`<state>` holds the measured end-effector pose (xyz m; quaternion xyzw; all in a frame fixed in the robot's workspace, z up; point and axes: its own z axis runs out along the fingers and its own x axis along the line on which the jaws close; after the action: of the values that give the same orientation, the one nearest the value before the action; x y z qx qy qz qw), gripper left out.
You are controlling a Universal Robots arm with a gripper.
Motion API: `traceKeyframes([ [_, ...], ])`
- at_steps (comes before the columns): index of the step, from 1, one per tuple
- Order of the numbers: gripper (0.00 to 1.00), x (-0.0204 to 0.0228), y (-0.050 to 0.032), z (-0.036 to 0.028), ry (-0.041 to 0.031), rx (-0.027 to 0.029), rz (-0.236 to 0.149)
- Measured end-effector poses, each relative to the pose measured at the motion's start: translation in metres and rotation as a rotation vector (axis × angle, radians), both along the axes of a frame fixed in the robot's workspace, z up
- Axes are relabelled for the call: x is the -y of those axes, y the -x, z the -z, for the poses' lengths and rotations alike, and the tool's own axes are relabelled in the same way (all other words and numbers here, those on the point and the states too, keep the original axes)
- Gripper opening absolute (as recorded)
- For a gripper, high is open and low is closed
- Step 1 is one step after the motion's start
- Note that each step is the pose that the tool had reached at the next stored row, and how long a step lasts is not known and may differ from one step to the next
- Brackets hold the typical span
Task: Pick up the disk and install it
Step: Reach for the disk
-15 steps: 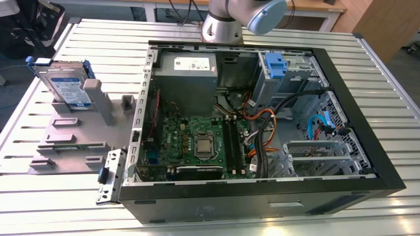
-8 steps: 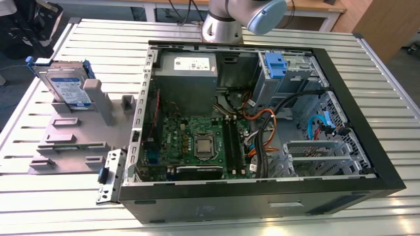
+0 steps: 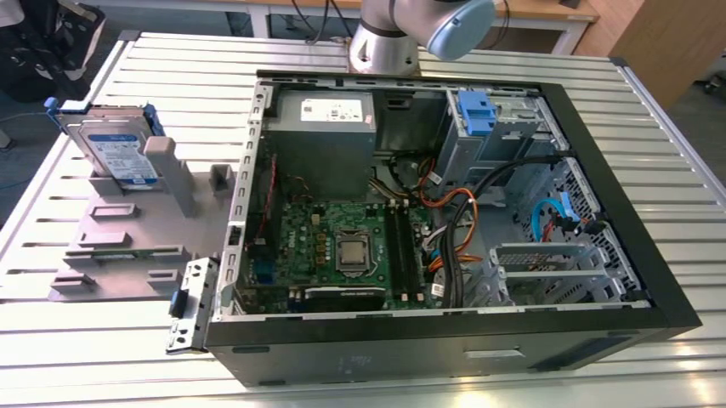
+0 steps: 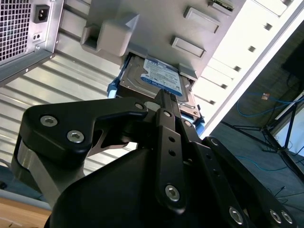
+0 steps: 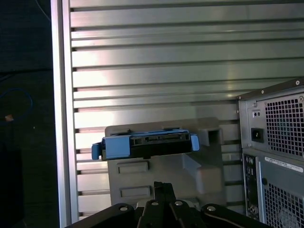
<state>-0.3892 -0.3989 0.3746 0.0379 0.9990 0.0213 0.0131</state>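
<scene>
The disk (image 3: 117, 151) is a silver drive with a white-and-blue label in a blue carrier. It stands propped on edge in a grey holder (image 3: 136, 229) on the slatted table, at the exterior view's left of the open computer case. In the second wrist view the disk (image 4: 159, 78) lies just beyond my gripper (image 4: 164, 97), whose black fingers are together with nothing between them. In the first wrist view the carrier's blue edge (image 5: 145, 145) sits apart from the shut gripper (image 5: 161, 186).
The open computer case (image 3: 635, 204) holds a motherboard (image 3: 340, 246), cables, a grey power supply (image 3: 323, 115) and a drive bay with a blue bracket (image 3: 477, 110). The arm's base (image 3: 386, 47) stands behind the case. The table's edge (image 5: 59, 118) runs close beside the holder.
</scene>
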Motion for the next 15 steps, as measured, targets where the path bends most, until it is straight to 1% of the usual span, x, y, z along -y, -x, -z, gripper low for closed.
traceKeyframes([
  [15,0.11,0.0000,0.0048,0.0000,0.0000,0.0000,0.000],
])
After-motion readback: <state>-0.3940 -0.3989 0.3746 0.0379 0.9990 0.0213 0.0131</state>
